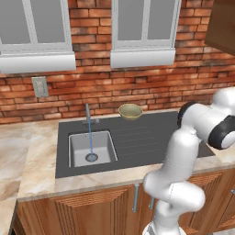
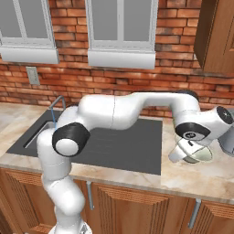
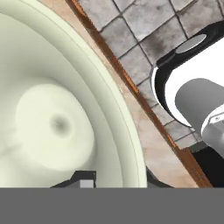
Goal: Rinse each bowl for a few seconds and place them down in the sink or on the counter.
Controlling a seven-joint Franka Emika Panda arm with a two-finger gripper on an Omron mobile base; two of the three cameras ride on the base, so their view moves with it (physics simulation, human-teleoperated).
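Observation:
An olive-tan bowl stands at the back edge of the dark sink unit, behind the ribbed drainboard. A thin stream of water falls from the faucet into the small grey basin. To the right of the sink, a paler cream-green bowl lies low over the counter. My gripper is at its left rim. In the hand view the cream-green bowl looms on the left and my gripper straddles its rim, one fingertip inside and one outside, shut on it.
A grey object stands at the counter's far right, close to the held bowl. A brown wall cabinet hangs above it. The counter's front edge runs just past the bowl, with tiled floor below. My arm spans the drainboard.

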